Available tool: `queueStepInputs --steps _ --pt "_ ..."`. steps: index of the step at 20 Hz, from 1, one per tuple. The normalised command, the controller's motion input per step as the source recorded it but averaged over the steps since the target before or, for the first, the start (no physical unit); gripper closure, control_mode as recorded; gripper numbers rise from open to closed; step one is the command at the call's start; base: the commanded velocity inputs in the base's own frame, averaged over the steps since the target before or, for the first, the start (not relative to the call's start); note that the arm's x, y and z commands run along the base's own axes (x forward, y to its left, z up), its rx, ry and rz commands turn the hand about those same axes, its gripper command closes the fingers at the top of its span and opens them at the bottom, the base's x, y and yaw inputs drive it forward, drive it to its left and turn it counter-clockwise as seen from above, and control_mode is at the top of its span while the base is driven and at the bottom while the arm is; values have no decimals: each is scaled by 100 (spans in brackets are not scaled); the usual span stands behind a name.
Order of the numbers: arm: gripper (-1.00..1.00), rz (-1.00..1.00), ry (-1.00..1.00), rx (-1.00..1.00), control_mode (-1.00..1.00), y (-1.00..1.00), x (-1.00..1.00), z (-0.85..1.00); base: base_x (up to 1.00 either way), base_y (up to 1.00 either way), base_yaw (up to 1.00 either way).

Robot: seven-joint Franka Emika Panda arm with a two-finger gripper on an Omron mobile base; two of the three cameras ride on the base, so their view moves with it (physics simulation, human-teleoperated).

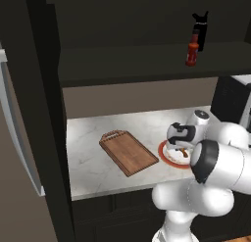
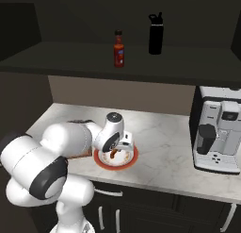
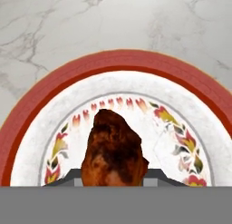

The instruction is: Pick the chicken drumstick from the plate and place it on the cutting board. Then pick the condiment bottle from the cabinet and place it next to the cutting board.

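Nothing is placed yet: my claw (image 2: 114, 154) pinches the drumstick (image 3: 113, 150) at the plate (image 3: 136, 64), board (image 1: 128, 152) bare, bottle (image 2: 118, 49) still shelved.

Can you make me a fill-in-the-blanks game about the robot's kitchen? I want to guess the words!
1. The chicken drumstick sits on the round ____ with the red rim.
2. The wooden cutting board has ____ lying on it.
3. On the cabinet shelf, the red condiment bottle stands beside a taller ____ bottle.
4. The gripper is down over the ____.

Missing words: plate; nothing; black; drumstick
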Motion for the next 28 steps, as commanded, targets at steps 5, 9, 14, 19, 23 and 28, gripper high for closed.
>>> queueStepInputs --steps 5,9,14,19,23,28 --pt "100 2 0 0 -100 11 -15 9 0 0 0" --pt "100 3 0 0 -100 20 -13 11 0 0 0" --pt "100 3 0 0 -100 24 -12 11 0 0 0" --pt "100 3 -3 0 -100 25 -10 10 0 0 0" --pt "100 3 -7 0 -100 26 -7 10 0 0 0" --pt "100 3 -7 0 -100 27 -8 8 0 0 0"
